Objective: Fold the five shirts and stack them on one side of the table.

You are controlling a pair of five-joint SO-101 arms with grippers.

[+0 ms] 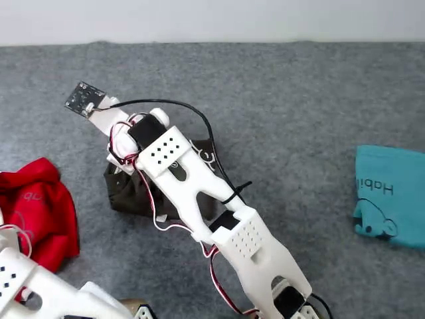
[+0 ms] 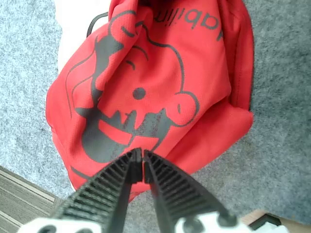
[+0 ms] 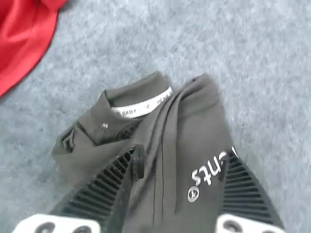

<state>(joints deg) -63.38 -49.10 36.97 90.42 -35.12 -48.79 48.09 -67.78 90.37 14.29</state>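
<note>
A crumpled red shirt (image 1: 36,209) with a black print lies at the table's left side. My left gripper (image 2: 141,156) is shut just above the red shirt (image 2: 146,87), and no fabric shows between its tips. A dark brown shirt (image 1: 133,196) lies bunched near the table's middle, under my right arm (image 1: 192,179). My right gripper (image 3: 182,167) is open, its fingers (image 3: 114,182) standing on either side of a raised fold of the dark shirt (image 3: 160,126). A folded teal shirt (image 1: 392,196) rests at the right edge.
Grey felt-like cloth (image 1: 299,100) covers the table, bare across the back and centre right. The table's near edge (image 2: 19,191) runs close by the red shirt. A corner of the red shirt (image 3: 24,29) lies not far from the dark one.
</note>
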